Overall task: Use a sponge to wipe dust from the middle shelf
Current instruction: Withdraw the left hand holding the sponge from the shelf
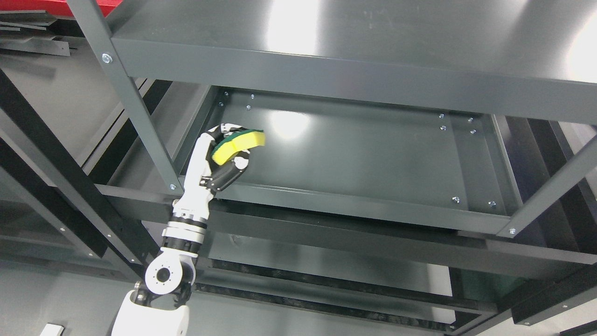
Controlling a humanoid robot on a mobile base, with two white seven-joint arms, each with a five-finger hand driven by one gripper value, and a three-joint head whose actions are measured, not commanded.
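The robot's white left arm rises from the bottom edge, its wrist crossing the front rail of the middle shelf so the left hand can work inside the bay; the fingers are clenched round a yellow sponge with a green scouring back, thumb below and fingers wrapped over the top, a grasp that appears meant to keep the pad from slipping during a stroke; the sponge sits at the shelf's front-left corner, just inside the grey upright post, and its yellow face points out toward the open metal, though whether it actually touches the middle shelf or hangs just above it cannot be told from this angle; starting at a corner looks like a sensible way to sweep across without missing a strip; the shelf surface is dark, glossy and bare apart from small bolt heads near its edges, and no dust is plainly visible under the glare; the top shelf overhangs the bay, which probably explains the low, angled reach; the right hand is out of view
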